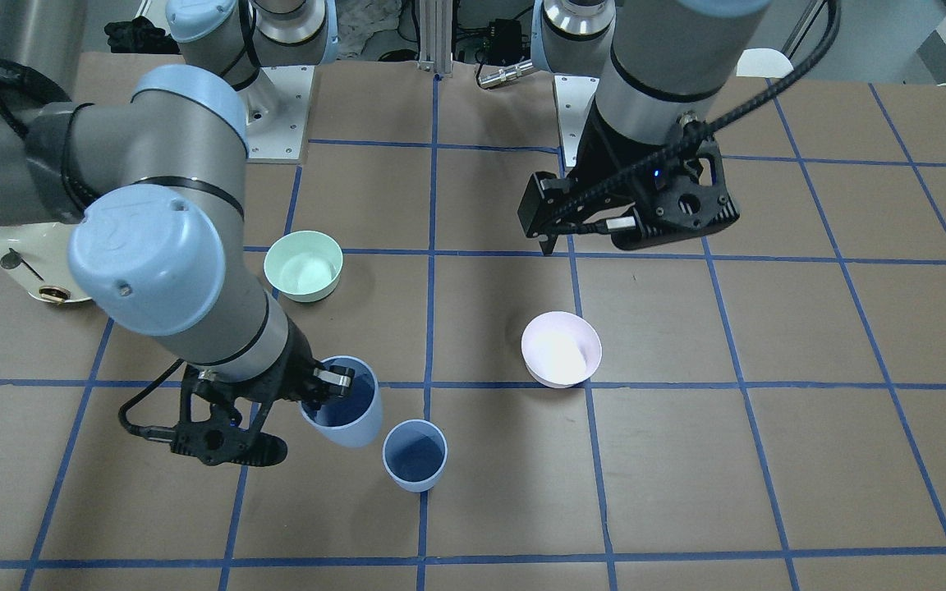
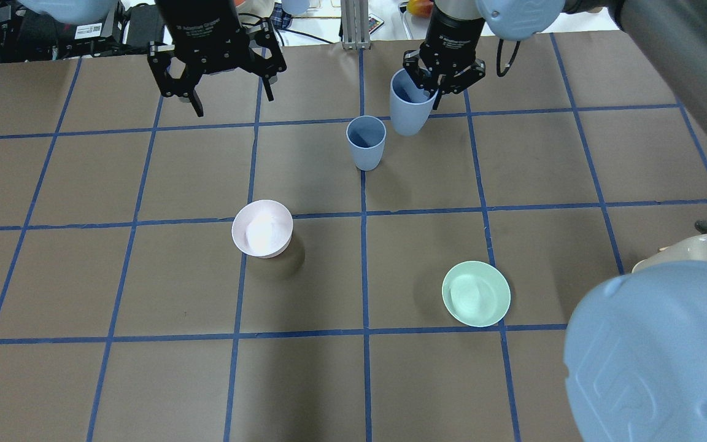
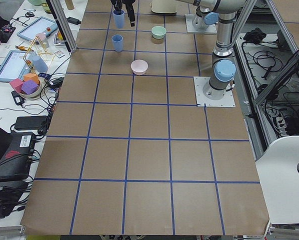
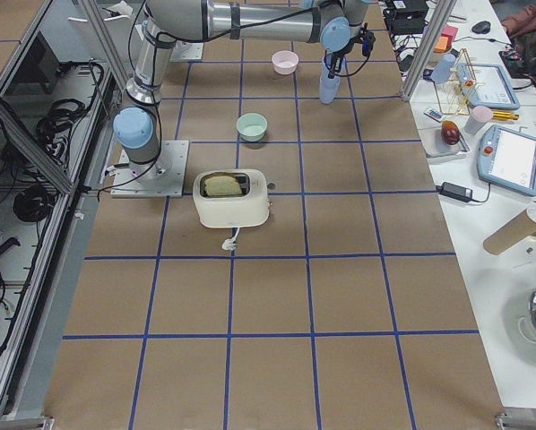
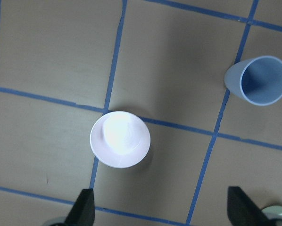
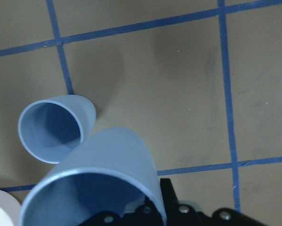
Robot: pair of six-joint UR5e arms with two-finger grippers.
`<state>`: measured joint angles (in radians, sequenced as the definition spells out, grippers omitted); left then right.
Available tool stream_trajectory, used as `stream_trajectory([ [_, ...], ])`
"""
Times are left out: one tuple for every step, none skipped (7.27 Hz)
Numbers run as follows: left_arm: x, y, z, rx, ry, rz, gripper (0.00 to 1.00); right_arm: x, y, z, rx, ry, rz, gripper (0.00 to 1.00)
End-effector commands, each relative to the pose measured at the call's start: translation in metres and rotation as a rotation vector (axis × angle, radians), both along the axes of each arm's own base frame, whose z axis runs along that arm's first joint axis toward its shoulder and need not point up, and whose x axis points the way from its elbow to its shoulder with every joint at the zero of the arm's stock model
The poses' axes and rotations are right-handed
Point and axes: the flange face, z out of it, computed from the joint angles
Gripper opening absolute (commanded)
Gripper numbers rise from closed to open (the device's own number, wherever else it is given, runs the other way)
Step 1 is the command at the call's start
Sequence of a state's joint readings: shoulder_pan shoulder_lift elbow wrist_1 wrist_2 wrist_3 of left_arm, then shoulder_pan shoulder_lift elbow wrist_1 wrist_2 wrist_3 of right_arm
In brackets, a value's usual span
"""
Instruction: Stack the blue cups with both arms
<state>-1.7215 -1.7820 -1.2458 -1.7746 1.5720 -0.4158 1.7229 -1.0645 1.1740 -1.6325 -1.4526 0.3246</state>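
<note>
We hold one blue cup in the right gripper beside the standing cup, not yet stacked; left gripper wide, empty

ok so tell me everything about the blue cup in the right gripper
The held blue cup is a matte pale blue, tapered, handleless tumbler with a darker, empty inside. The right gripper pinches its rim on one side, so it hangs mouth up, slightly tilted, apparently clear of the table, beside the other blue cup, not over it.
</note>
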Motion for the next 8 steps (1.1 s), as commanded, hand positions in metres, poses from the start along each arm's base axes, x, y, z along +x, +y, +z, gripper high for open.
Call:
stream_trajectory([
  [0.016, 0.037, -0.054, -0.007, -0.095, 0.038, 1.00, 0.059, 0.015, -0.012, 0.014, 0.007, -0.034, 0.00],
  [0.020, 0.040, -0.057, -0.127, -0.084, 0.005, 1.00, 0.066, 0.015, -0.018, 0.008, 0.009, -0.023, 0.00],
  [0.025, 0.041, -0.053, -0.139, -0.086, -0.118, 1.00, 0.068, 0.007, -0.019, -0.039, 0.001, -0.023, 0.00],
  [0.049, 0.031, -0.043, -0.134, -0.044, -0.101, 1.00, 0.068, 0.003, -0.030, -0.027, 0.014, -0.023, 0.00],
  [0.067, 0.029, -0.023, -0.086, 0.025, -0.052, 1.00, 0.066, 0.002, -0.033, -0.031, 0.035, -0.022, 0.00],
  [0.072, 0.031, -0.014, -0.057, 0.025, -0.048, 1.00, 0.065, 0.001, -0.034, -0.033, 0.050, -0.022, 0.00],
  [0.071, 0.030, -0.016, -0.058, 0.025, -0.056, 1.00, 0.065, 0.001, -0.036, -0.030, 0.048, -0.022, 0.00],
  [0.078, 0.028, -0.003, -0.089, 0.009, -0.080, 1.00, 0.066, 0.001, -0.037, -0.027, 0.043, -0.022, 0.00],
])
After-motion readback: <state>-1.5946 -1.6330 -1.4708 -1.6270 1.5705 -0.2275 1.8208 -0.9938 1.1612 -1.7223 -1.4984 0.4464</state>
